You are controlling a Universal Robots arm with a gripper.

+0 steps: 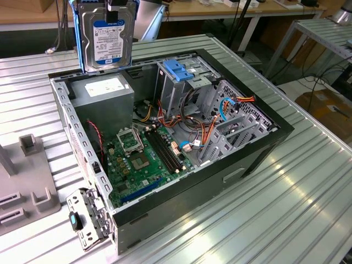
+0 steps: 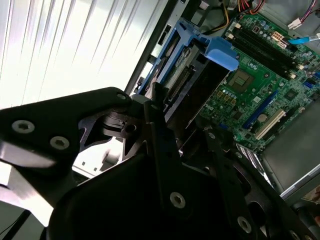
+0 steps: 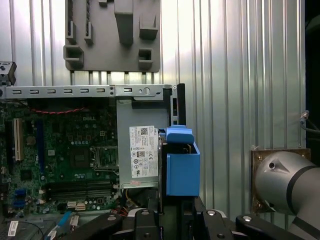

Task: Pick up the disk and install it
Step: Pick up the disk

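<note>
The disk, a silvery hard drive with a white label in a bright blue carrier, hangs upright above the far corner of the open computer case, over the grey power-supply box. My gripper is shut on the disk's top edge at the upper border of the exterior view. In both wrist views the disk shows edge-on, with its blue carrier sticking out beyond the black fingers. The labelled power supply lies just beside it below.
Inside the case are a green motherboard, bundles of cables and a metal drive cage holding a bare blue bracket. A grey fixture block stands on the ribbed metal table at the exterior view's left. The arm's silver joint is close by.
</note>
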